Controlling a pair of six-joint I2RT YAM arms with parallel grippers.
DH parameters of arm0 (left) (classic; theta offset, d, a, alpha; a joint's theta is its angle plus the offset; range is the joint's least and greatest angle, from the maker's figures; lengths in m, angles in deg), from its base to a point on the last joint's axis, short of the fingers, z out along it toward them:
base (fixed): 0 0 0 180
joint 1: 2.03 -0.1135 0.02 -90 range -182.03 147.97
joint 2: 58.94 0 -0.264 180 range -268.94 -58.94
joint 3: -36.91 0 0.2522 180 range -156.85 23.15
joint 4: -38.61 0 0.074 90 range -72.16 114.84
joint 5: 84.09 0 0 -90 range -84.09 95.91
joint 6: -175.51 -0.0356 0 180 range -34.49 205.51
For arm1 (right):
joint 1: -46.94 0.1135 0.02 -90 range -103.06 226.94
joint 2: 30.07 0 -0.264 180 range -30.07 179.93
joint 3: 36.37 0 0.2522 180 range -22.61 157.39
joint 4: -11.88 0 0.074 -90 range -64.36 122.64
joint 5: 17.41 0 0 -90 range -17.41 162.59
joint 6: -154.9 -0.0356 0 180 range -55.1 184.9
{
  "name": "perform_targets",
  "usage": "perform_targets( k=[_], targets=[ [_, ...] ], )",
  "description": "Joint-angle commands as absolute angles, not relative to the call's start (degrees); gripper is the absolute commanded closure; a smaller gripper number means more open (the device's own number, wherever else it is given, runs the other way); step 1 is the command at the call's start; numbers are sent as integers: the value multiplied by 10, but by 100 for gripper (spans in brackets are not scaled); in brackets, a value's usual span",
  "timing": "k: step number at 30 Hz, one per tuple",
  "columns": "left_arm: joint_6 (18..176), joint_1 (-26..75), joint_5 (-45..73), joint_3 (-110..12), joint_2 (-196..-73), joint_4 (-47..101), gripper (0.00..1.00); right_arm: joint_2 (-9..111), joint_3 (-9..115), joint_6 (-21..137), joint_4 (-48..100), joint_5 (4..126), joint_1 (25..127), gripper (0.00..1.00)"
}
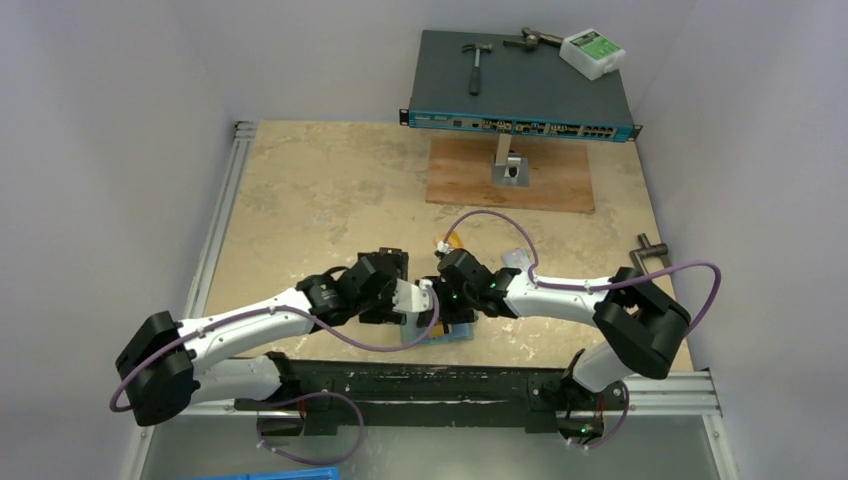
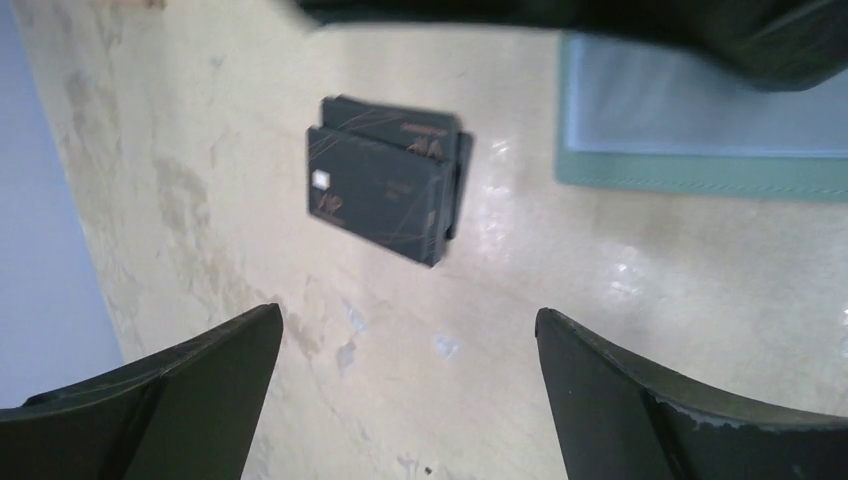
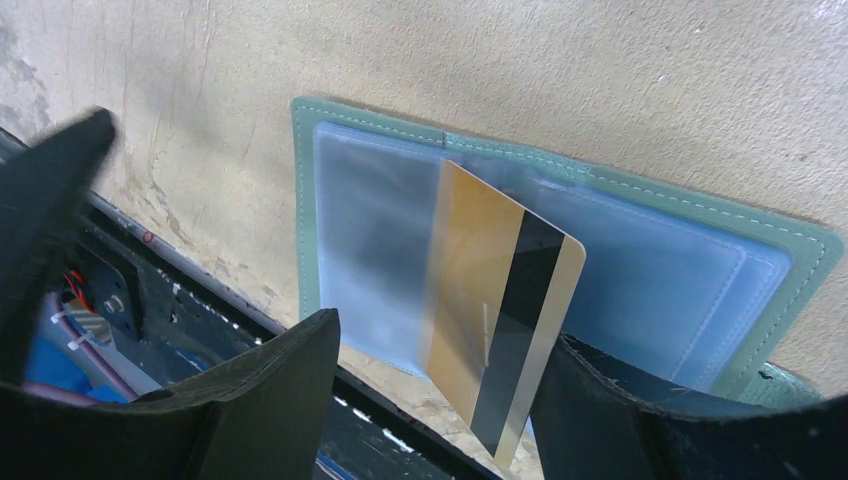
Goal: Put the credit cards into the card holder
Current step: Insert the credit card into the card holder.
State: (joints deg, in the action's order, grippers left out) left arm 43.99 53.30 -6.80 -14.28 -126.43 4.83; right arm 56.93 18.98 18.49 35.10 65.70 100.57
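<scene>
Right wrist alone shows the orange card partly tucked in the open holder, right gripper spread. Left wrist shows the left gripper spread near a black pack. Beige tabletop, white walls.

Gold credit card stands tilted on open teal card holder.

Holder: matt teal, stitched, probably faux leather; its sleeves are clear glossy plastic. Card: smooth gold plastic with a satin black stripe. Table: mottled beige stone-look top, faintly glossy. Board at twelve o'clock: bare wood.
</scene>
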Motion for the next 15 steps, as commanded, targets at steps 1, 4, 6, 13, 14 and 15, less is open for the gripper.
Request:
perform_targets(
  k=[1,4,6,13,14,15],
  targets=[
    [464,493,-68,-183,-1223,-4,0,604,166,203,415,706,1004,33],
    [472,476,-97,-178,-1216,-4,0,602,159,202,413,710,1004,33],
    [482,455,-79,-185,-1209,-24,0,599,153,201,410,712,1004,33],
    [482,373,40,-220,-1171,-109,0,591,136,193,398,719,1004,32],
    [481,357,62,-225,-1164,-121,0,590,136,193,397,721,1004,32],
    [483,343,72,-228,-1160,-123,0,590,135,192,395,724,1004,32]
  ],
)
